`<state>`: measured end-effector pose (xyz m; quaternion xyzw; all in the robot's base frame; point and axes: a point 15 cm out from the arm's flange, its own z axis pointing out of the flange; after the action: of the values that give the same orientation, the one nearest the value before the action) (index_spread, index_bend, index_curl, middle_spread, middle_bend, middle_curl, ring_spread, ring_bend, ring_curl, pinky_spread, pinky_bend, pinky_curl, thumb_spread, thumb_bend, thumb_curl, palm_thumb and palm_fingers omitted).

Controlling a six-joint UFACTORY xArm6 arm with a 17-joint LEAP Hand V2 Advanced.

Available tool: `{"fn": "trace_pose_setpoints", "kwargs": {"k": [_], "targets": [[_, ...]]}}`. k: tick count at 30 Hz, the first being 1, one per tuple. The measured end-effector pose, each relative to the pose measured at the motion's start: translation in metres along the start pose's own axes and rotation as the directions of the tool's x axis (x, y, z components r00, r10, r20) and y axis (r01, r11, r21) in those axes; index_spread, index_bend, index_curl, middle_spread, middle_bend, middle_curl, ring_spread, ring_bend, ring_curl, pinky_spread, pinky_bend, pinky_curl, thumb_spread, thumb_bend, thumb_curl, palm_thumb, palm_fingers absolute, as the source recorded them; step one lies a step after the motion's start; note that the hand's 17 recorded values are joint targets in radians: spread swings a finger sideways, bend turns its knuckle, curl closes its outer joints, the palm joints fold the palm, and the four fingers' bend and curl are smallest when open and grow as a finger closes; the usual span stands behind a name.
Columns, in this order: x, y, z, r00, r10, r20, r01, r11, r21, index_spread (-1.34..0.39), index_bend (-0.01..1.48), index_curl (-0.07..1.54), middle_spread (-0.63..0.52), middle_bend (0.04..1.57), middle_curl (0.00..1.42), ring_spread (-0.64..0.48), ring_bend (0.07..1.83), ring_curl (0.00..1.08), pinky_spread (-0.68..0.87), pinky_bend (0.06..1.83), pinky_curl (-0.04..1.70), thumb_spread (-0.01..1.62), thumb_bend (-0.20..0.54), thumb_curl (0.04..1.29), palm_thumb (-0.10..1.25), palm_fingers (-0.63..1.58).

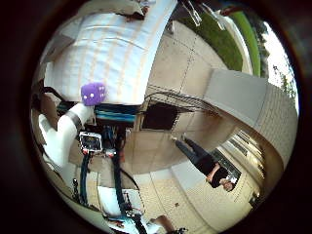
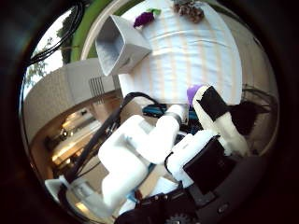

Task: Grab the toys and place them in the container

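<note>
My hand (image 2: 177, 149) is above the striped tablecloth (image 2: 187, 56). Its white and black fingers (image 2: 217, 110) curl round a small purple toy with white dots (image 2: 193, 93). The right little finger side palm view shows the same purple toy (image 1: 93, 94) at a white fingertip (image 1: 70, 132), lifted off the cloth. A white open container (image 2: 121, 42) stands on the cloth, away from the hand. Beside the container lie a darker purple toy (image 2: 145, 17) and a brownish toy (image 2: 192, 9).
The table with the striped cloth (image 1: 117, 49) stands on a paved yard (image 1: 195, 68), with grass (image 1: 229, 39) beyond. A low wall (image 1: 244, 97) runs past the table. A person (image 1: 210, 161) stands on the paving, away from the table.
</note>
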<state>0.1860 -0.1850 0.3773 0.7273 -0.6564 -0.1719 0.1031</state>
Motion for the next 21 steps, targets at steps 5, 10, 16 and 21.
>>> {"fn": "trace_pose_setpoints", "kwargs": {"k": [5,10,16,21], "targets": [[0.016,0.017,0.007,0.999,-0.042,0.023,0.042,0.999,-0.005,-0.23,0.18,0.34,0.05,0.16,0.30,0.27,0.33,0.32,0.45,0.50,0.19,1.27,-0.019,0.41,0.78,0.20],[0.028,0.024,0.012,0.997,-0.079,0.006,0.080,0.996,-0.040,-0.24,0.17,0.33,0.05,0.16,0.30,0.27,0.33,0.33,0.45,0.50,0.19,1.24,-0.021,0.42,0.79,0.17],[0.023,0.024,0.070,0.987,-0.155,0.053,0.160,0.980,-0.118,-0.25,0.16,0.31,0.04,0.17,0.30,0.26,0.33,0.33,0.44,0.50,0.20,1.18,-0.031,0.42,0.76,0.12],[0.025,0.021,0.098,0.984,-0.180,-0.002,0.179,0.977,-0.112,-0.25,0.16,0.29,0.04,0.17,0.31,0.26,0.33,0.33,0.43,0.50,0.20,1.16,-0.027,0.42,0.75,0.12]]}}
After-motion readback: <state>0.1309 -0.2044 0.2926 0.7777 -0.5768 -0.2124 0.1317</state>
